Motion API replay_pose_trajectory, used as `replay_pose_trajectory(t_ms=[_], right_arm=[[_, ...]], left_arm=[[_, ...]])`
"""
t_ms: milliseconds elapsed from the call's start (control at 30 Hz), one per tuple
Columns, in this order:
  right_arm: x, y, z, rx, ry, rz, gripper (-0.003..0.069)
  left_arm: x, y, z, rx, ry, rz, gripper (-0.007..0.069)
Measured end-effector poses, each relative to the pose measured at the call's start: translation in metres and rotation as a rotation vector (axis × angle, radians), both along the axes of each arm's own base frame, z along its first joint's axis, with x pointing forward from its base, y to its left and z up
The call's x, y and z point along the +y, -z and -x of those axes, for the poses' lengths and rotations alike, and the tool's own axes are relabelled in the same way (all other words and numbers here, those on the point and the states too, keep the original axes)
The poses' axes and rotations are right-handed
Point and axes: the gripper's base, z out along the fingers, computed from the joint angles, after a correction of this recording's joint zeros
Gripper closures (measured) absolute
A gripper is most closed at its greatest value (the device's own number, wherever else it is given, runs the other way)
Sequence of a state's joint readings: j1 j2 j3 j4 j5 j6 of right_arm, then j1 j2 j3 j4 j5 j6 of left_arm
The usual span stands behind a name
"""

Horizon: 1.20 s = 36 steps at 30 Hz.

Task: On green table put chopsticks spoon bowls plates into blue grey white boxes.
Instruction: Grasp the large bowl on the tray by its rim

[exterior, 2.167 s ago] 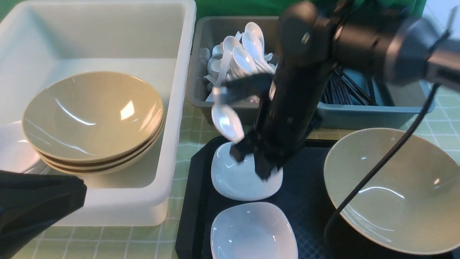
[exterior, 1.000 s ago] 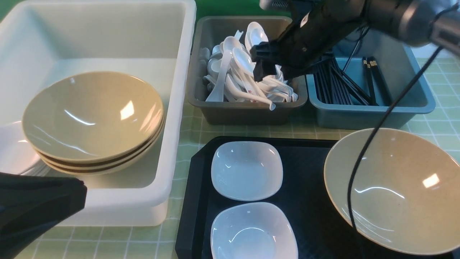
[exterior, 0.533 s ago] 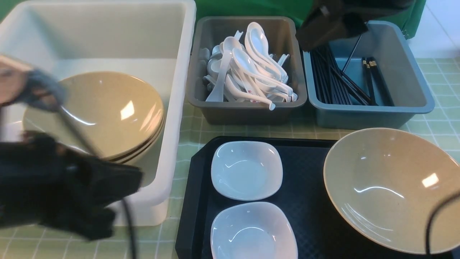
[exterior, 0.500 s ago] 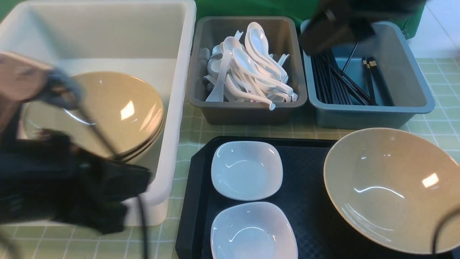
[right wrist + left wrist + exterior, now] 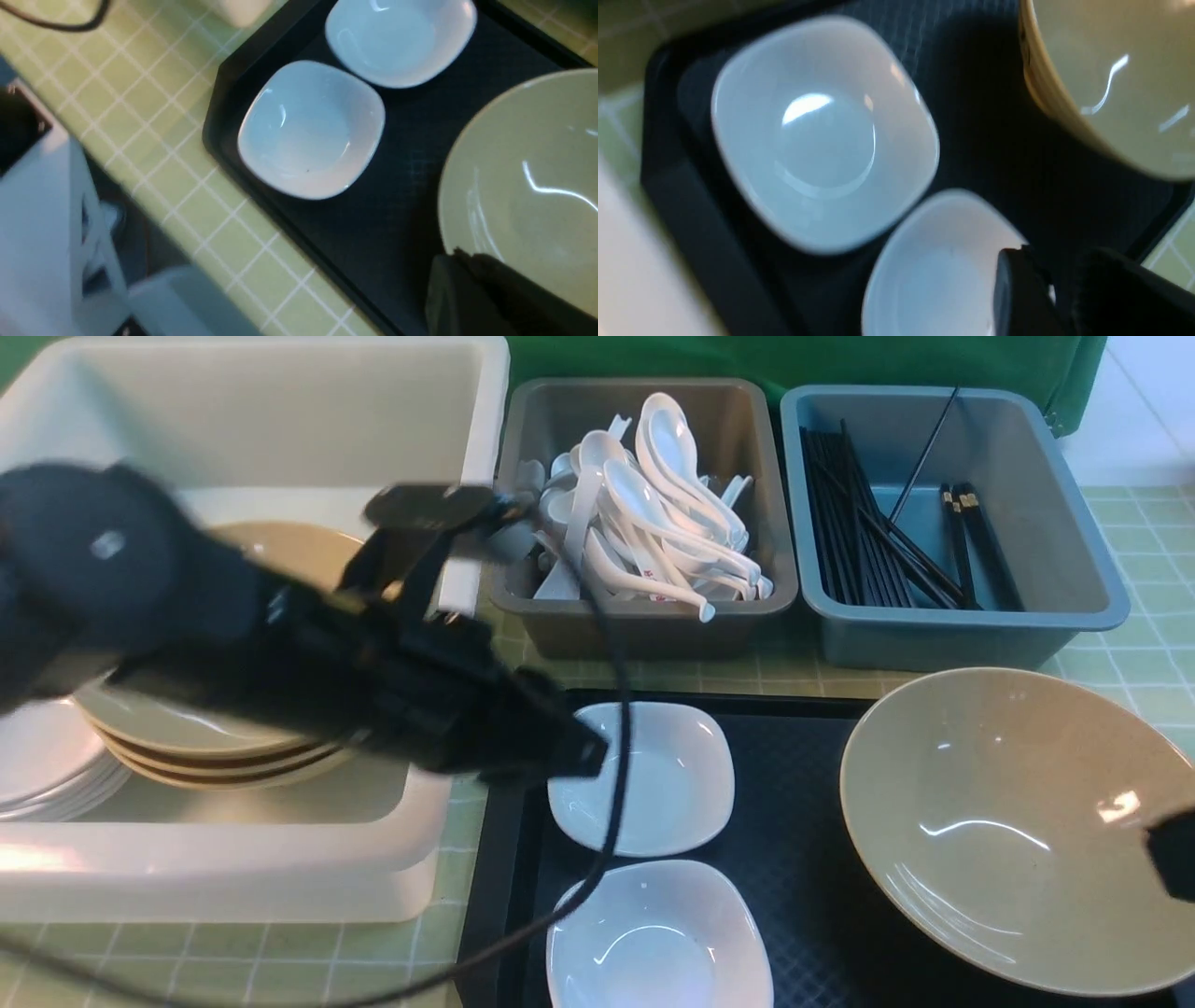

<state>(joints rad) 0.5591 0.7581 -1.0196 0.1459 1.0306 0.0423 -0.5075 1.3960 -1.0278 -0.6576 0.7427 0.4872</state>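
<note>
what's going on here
A two-armed robot is sorting tableware into boxes. Its left gripper is at the black tray's left edge, by the two white square dishes; a large beige bowl sits there too. Spoons already fill the grey box, chopsticks the blue box, stacked beige bowls the white box.

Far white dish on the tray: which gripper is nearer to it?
Left. The left gripper is at the left edge of the far white dish; the right gripper sits beyond the tan bowl.

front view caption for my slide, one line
Left arm extends over the far white dish on the black tray, beside a beige bowl.
</note>
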Motion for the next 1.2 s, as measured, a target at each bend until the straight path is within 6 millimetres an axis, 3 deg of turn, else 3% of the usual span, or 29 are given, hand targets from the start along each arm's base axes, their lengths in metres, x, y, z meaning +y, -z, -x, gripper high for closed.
replay_pose_trajectory(t_ms=[67, 100, 133, 267, 333, 367, 467, 700, 800, 967, 1067, 1200], right_arm=[[-0.014, 0.007, 0.011, -0.034, 0.080, -0.004, 0.0635], [-0.015, 0.009, 0.011, -0.035, 0.095, 0.000, 0.0635], [-0.025, 0.012, 0.017, -0.062, 0.151, 0.006, 0.0635], [-0.036, 0.013, 0.026, -0.096, 0.209, -0.005, 0.0635], [-0.037, 0.013, 0.028, -0.096, 0.211, -0.003, 0.0635], [-0.038, 0.014, 0.029, -0.089, 0.213, 0.002, 0.0635], [-0.039, 0.015, 0.030, -0.077, 0.213, 0.010, 0.0635], [-0.039, 0.015, 0.030, -0.075, 0.215, 0.018, 0.0634], [-0.041, 0.015, 0.029, -0.087, 0.224, 0.033, 0.0634], [-0.043, 0.015, 0.028, -0.100, 0.235, 0.051, 0.0632], [-0.043, 0.015, 0.028, -0.099, 0.236, 0.050, 0.0631], [-0.043, 0.015, 0.028, -0.104, 0.235, 0.050, 0.0630]], left_arm=[[-0.022, 0.000, -0.015, 0.000, 0.040, -0.002, 0.0368], [-0.022, 0.001, -0.015, 0.001, 0.042, -0.002, 0.0361], [-0.044, 0.005, -0.025, 0.014, 0.085, -0.007, 0.0295], [-0.094, 0.025, -0.047, 0.091, 0.136, -0.015, 0.0202], [-0.108, 0.034, -0.054, 0.122, 0.139, -0.019, 0.0188], [-0.125, 0.048, -0.065, 0.173, 0.139, -0.025, 0.0189], [-0.149, 0.076, -0.084, 0.286, 0.096, -0.034, 0.0190], [-0.170, 0.108, -0.107, 0.365, 0.057, -0.030, 0.0197], [-0.173, 0.109, -0.108, 0.371, 0.075, -0.023, 0.0267], [-0.174, 0.105, -0.106, 0.382, 0.113, -0.020, 0.0546], [-0.175, 0.098, -0.106, 0.380, 0.140, -0.024, 0.0608], [-0.174, 0.082, -0.104, 0.349, 0.215, -0.049, 0.0608]])
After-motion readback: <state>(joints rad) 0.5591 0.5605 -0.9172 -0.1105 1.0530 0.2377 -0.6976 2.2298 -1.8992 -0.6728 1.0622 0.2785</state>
